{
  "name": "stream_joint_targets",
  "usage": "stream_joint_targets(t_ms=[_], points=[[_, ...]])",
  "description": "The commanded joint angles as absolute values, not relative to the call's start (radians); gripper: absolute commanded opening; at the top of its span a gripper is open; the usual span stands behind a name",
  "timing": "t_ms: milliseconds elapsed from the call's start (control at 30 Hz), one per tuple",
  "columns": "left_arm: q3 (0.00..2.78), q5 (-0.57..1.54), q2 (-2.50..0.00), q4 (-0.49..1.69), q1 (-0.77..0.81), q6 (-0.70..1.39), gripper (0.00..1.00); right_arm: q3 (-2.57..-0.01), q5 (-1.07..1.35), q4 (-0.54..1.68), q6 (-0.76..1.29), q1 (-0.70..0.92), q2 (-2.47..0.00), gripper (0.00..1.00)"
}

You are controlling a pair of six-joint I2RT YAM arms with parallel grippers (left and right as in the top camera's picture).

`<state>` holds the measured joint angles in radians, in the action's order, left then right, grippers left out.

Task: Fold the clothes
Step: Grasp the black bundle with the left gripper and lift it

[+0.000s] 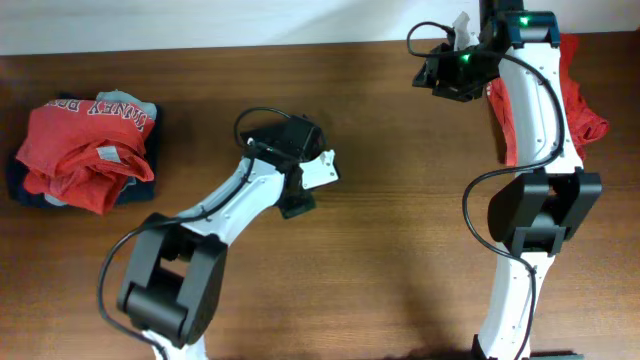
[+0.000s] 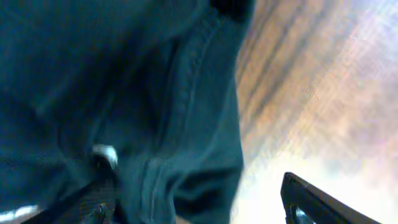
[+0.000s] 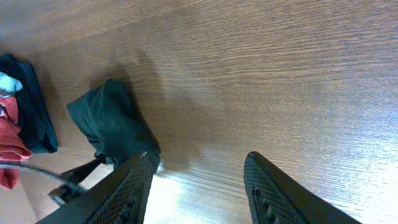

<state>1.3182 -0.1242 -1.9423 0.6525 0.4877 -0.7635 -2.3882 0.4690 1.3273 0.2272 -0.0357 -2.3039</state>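
A black T-shirt (image 2: 155, 106) with a small white tag (image 2: 107, 153) is bunched up and fills most of the left wrist view. In the overhead view only a scrap of it (image 1: 297, 207) shows under my left gripper (image 1: 296, 180). My left gripper (image 2: 193, 205) is open, with the cloth against its left finger and a gap to its right finger. From the right wrist view the black bundle (image 3: 112, 124) stands in a heap on the table. My right gripper (image 3: 199, 186) is open and empty above bare wood at the back right (image 1: 442, 70).
A pile of clothes (image 1: 85, 150), red with white lettering over grey and navy, lies at the far left and shows in the right wrist view (image 3: 18, 124). A red garment (image 1: 582, 100) lies at the back right behind the right arm. The wooden table (image 1: 400, 230) spans the view.
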Motion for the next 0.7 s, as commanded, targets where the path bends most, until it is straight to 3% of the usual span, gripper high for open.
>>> stream_joint_targets(t_ms=[0,433,533,633,667], points=[[1.308,-0.148,-2.002,0.619,0.484,-0.780,0.84,-2.407,0.459,1.324,0.214,-0.033,-2.286,0.52],[1.308,-0.228,-2.076,0.470,0.482,-0.780,0.50,-2.407,0.459,1.324,0.213,-0.033,-2.286,0.52],[1.308,-0.233,-2.094,0.453,0.482,-0.780,0.32,-2.407,0.459,1.324,0.213,-0.033,-2.286,0.52],[1.308,-0.234,-2.104,0.453,0.482,-0.780,0.01,-2.407,0.455,1.324,0.213,-0.033,-2.286,0.52],[1.308,-0.234,-2.104,0.453,0.482,-0.780,0.01,-2.407,0.451,1.324,0.213,-0.033,-2.286,0.52]])
